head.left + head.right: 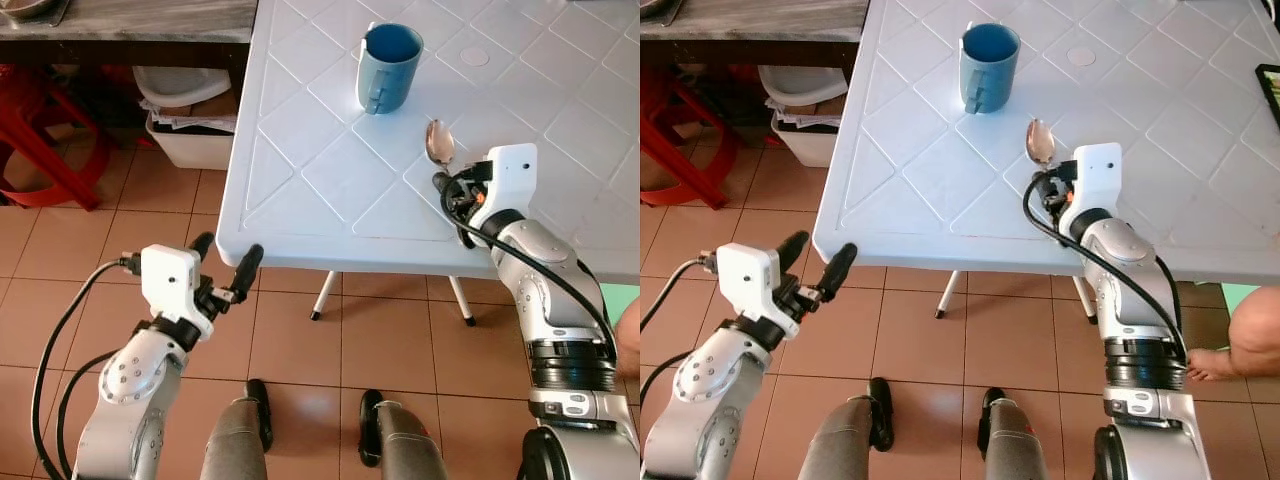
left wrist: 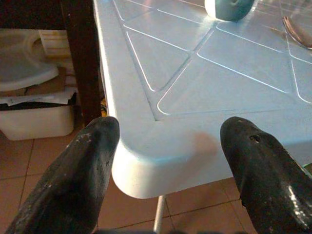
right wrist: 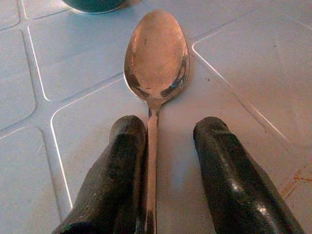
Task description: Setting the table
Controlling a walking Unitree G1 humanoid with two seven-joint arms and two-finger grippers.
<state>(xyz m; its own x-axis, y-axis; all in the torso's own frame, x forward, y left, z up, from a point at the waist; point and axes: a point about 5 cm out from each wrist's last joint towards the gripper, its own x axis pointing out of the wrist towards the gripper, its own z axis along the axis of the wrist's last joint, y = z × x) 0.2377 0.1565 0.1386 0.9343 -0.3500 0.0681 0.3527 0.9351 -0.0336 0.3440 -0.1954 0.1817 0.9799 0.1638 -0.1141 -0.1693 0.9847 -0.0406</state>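
Observation:
A metal spoon (image 1: 438, 142) lies bowl-up on the white plastic table (image 1: 300, 200), just in front of a blue mug (image 1: 388, 67). My right gripper (image 3: 170, 129) rests low over the spoon's handle and is open. The handle (image 3: 152, 146) runs between the two fingers, close against one of them, and the bowl (image 3: 157, 58) points away towards the mug. My left gripper (image 1: 226, 252) is open and holds nothing. It hovers below and in front of the table's near left corner (image 2: 146, 161), off the table.
A white bin (image 1: 190, 140) with papers stands under a dark wooden table at the back left, beside a red stool (image 1: 40, 140). Thin table legs (image 1: 322, 295) stand on the tiled floor. A person's leg (image 1: 1250, 335) shows at the right edge.

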